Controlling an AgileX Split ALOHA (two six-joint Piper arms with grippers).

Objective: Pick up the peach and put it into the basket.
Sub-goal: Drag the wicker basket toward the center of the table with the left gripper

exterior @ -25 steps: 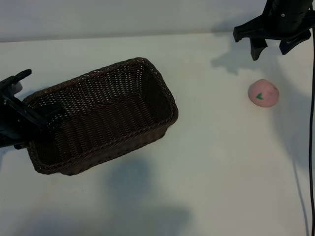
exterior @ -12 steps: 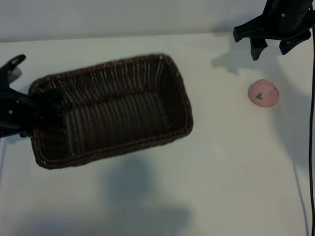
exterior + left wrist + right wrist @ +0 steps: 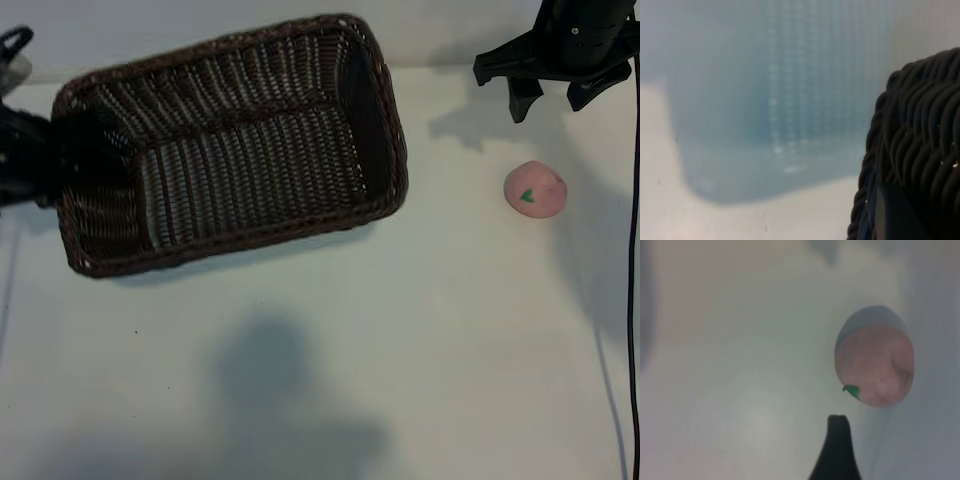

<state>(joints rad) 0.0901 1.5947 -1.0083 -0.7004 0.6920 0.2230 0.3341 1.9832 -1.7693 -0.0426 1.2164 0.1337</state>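
The dark-brown wicker basket (image 3: 392, 140) hangs lifted off the white table, its shadow lying apart below it. My left gripper (image 3: 68, 152) is shut on the basket's left end wall. The left wrist view shows the braided rim (image 3: 920, 135) close against one dark finger (image 3: 892, 217). The pink peach (image 3: 535, 189) with its green leaf mark rests on the table at the right, well clear of the basket. My right gripper (image 3: 552, 105) hovers open just beyond the peach, holding nothing. In the right wrist view the peach (image 3: 875, 365) lies just past one fingertip (image 3: 838, 422).
A black cable (image 3: 632, 250) runs down the table's right edge. The table's far edge meets a pale wall behind the basket. Bare white tabletop (image 3: 420, 330) stretches between basket and peach and across the front.
The basket has risen off the table and swung toward the far side and right, carried by my left gripper. The peach and the right arm have stayed put.
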